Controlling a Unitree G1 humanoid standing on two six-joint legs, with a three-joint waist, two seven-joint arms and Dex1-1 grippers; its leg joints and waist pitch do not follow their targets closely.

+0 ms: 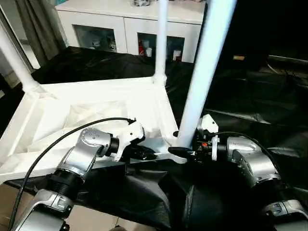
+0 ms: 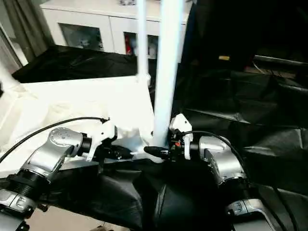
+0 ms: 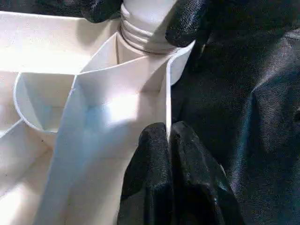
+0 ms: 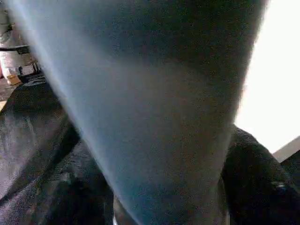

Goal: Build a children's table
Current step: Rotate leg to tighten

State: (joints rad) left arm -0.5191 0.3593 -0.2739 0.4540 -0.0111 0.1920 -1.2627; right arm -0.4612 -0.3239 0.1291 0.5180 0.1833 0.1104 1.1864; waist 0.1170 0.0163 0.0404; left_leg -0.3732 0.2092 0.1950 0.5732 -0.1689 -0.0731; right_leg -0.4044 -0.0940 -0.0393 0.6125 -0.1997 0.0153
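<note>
The children's table (image 1: 91, 103) lay upside down on the black-draped tabletop (image 1: 250, 96), its near corner at the front edge, close to the robot. Three legs stood up from it: one at the far left corner (image 1: 14, 60), one at the far right corner (image 1: 161, 43), and the nearest leg (image 1: 207, 62) rising from the near right corner.

The left hand (image 3: 168, 140) was clenched on the thin rim wall of the top just beside that near corner, one finger on each side of the wall. The right hand (image 1: 185, 153) sat at the base of the nearest leg, its fingers (image 3: 185, 21) around the threaded neck above the socket. The grip looked closed on the leg, though how firmly could not be told.

The thread rings still showed above the socket, so the leg was probably not fully seated. It could go in crooked and jam the thread if the right hand turned it while it leaned. The top could also swing or slide off the front edge if the rim slipped from the left hand.

Behind stood a white cabinet (image 1: 130, 24) with small items behind its glass doors, too small to name.
</note>
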